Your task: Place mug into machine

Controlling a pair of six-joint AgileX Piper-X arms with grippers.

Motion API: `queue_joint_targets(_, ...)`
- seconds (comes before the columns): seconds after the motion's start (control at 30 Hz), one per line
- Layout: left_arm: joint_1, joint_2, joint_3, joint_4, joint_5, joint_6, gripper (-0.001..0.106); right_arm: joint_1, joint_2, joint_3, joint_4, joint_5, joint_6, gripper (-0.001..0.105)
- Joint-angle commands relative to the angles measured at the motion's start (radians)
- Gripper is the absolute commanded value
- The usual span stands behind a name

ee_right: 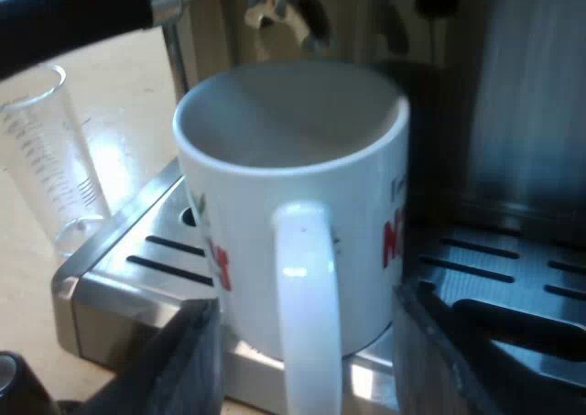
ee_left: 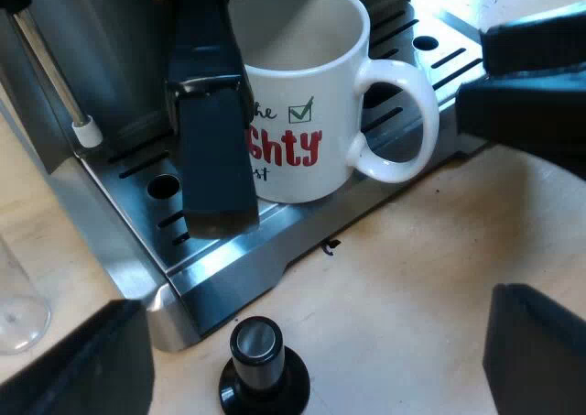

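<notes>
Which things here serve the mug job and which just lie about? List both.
Job: mug, standing on the espresso machine's drip tray; right gripper, jaws open just short of the mug's handle.
Lying about: tamper with black knob; measuring glass.

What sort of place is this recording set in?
Probably a coffee-making bench: an espresso machine with a mug on its drip tray, plus a black-knobbed tamper and measuring glass on a pale wooden tabletop.
</notes>
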Motion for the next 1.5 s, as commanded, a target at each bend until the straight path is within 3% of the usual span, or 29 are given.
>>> queue_joint_targets(0.03, -0.005, 0.000, -0.004, -0.017, 0.010, -0.013, 0.102, 0.000, 0.008, -0.009, -0.016, -0.013, -0.019, 0.044)
queue_joint_targets(0.67, -0.005, 0.000, -0.004, -0.009, 0.010, -0.013, 0.102, -0.037, 0.087, -0.074, -0.048, -0.012, -0.040, 0.044)
queue_joint_targets(1.5, -0.005, 0.000, -0.004, -0.009, 0.010, -0.013, 0.102, -0.048, 0.096, -0.074, -0.045, -0.055, -0.043, 0.044)
